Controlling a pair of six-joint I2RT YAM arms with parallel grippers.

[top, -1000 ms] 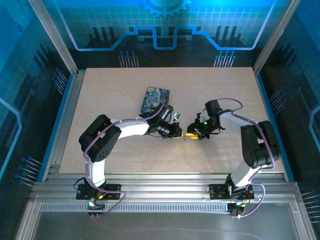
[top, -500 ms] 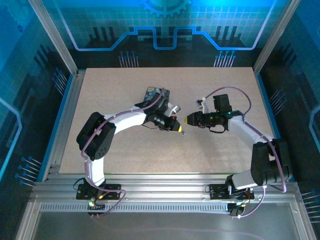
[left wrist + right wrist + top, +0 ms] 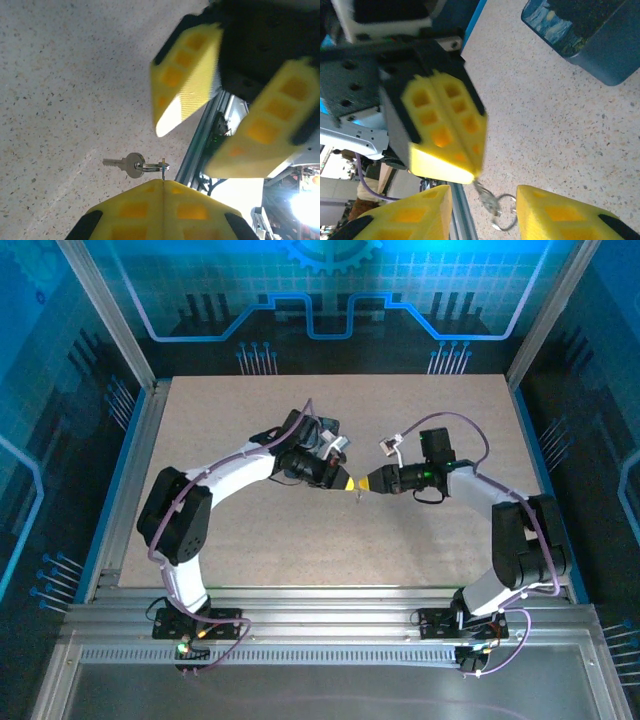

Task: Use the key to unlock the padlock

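My left gripper point(image 3: 345, 481) is shut on a small silvery key point(image 3: 163, 172) that sticks out edge-on from its yellow tips. A key ring point(image 3: 152, 166) hangs from it, carrying a second key point(image 3: 125, 163) that points left above the table. My right gripper point(image 3: 368, 483) faces it tip to tip, open. Its yellow fingers point(image 3: 560, 215) stand on either side of the pinched key point(image 3: 487, 197) and the ring point(image 3: 507, 215) without touching them. In the left wrist view the right fingers point(image 3: 187, 75) are spread wide above the key. The padlock is hidden.
A dark blue swirl-patterned tin point(image 3: 312, 430) lies on the speckled table point(image 3: 240, 530) just behind the left wrist, partly covered by the arm. The tin point(image 3: 580, 30) also shows at the top right of the right wrist view. An aluminium frame borders the table.
Both grippers have moved away from the near edge toward the table's middle. The right jaws have spread wider and now straddle the key sticking out of the left gripper.
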